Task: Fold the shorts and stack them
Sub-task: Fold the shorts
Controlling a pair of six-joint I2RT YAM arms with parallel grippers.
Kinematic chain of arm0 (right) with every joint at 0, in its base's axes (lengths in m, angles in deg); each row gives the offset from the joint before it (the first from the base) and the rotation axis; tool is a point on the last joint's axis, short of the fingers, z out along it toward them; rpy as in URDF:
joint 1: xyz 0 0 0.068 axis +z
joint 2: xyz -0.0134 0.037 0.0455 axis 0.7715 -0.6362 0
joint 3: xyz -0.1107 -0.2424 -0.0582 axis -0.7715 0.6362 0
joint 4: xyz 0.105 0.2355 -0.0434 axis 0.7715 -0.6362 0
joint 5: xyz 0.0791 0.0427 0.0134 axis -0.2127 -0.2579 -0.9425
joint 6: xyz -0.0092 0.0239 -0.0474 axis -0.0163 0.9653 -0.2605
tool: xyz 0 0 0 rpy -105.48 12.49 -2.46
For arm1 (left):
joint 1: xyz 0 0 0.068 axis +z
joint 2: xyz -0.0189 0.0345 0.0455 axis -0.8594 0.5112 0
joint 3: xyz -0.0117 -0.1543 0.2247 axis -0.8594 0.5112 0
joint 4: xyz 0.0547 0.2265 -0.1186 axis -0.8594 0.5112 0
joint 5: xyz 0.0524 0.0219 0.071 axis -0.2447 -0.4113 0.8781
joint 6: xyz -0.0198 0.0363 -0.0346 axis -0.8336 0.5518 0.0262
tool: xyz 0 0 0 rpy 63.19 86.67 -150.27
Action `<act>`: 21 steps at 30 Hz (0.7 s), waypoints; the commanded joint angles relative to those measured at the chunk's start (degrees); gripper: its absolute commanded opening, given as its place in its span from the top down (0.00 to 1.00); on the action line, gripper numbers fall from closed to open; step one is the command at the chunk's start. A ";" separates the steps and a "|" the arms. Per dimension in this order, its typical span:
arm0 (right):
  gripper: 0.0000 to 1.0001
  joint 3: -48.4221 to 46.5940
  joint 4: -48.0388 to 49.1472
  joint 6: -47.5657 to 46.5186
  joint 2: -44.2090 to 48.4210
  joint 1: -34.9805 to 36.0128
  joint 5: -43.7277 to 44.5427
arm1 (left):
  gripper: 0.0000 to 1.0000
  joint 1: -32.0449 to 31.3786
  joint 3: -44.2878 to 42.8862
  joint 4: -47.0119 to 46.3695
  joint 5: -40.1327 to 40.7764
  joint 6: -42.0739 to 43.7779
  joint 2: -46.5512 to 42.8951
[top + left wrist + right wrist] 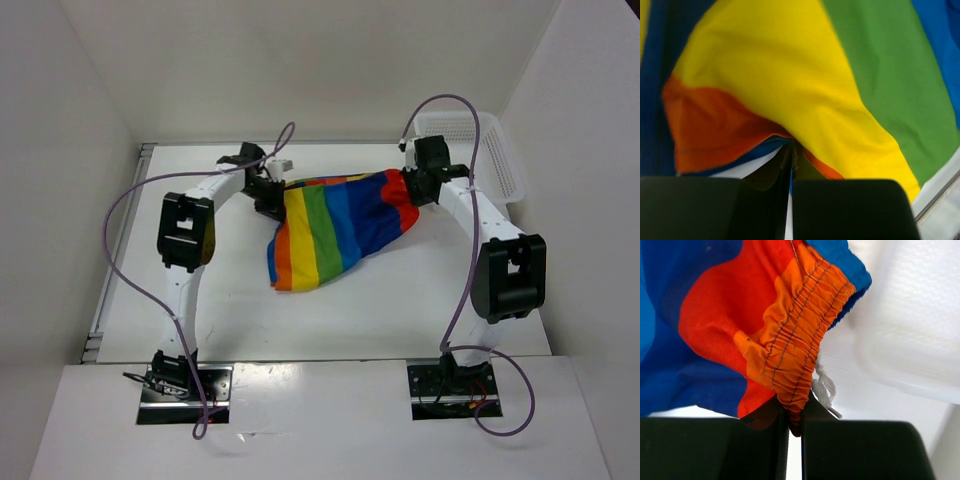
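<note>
The rainbow-striped shorts (330, 225) lie with their left part on the white table and their right end lifted by my right gripper, their lower part reaching toward the front left. My left gripper (270, 192) is shut on the left edge of the shorts; the left wrist view shows the jaws pinching the orange and blue hem (790, 150) under the yellow stripe. My right gripper (412, 183) is shut on the right end; the right wrist view shows the gathered orange elastic waistband (795, 360) clamped between the jaws, with the white drawstring (825, 390) dangling beside it.
A white plastic mesh basket (495, 150) stands at the back right, just behind the right arm, and shows in the right wrist view (910, 330). White walls close in the table on the left, back and right.
</note>
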 commanded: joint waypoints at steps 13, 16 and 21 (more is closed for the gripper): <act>1.00 -12.24 -2.01 -19.04 -4.26 28.23 24.51 | 0.97 -4.40 -8.72 -0.30 -2.57 0.30 1.87; 1.00 -11.70 -1.30 -18.51 -7.24 32.99 23.90 | 0.97 -3.87 -8.72 -0.30 -2.04 0.30 2.92; 1.00 -15.30 -1.30 -18.51 -12.96 35.98 22.15 | 0.97 -2.11 -7.50 -0.30 -2.66 0.30 2.92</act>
